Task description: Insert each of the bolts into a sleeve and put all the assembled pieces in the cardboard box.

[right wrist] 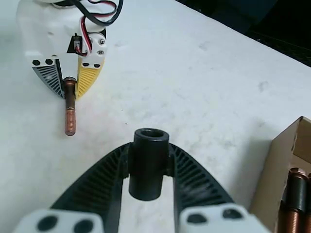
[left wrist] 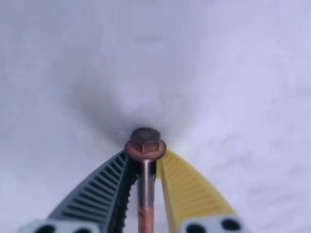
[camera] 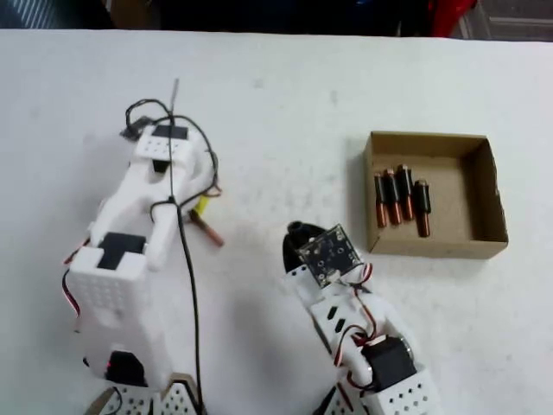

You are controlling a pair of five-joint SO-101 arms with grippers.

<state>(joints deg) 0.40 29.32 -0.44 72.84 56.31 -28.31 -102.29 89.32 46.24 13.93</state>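
Copper bolt [left wrist: 145, 194] sits pinched just below its head between my left gripper's [left wrist: 146, 158] fingers. Its shank juts free toward 4 o'clock, I judge so a sleeve can slide on. My right gripper [right wrist: 148, 150] is closed around 1 black sleeve [right wrist: 147, 167], bore facing up, with the bolt at its 9 o'clock. Counted: 1 bolt, 1 sleeve, and 4 assembled pieces [camera: 402, 201] side by side in the box [camera: 428, 138] at the table's [camera: 285, 104] 3 o'clock.
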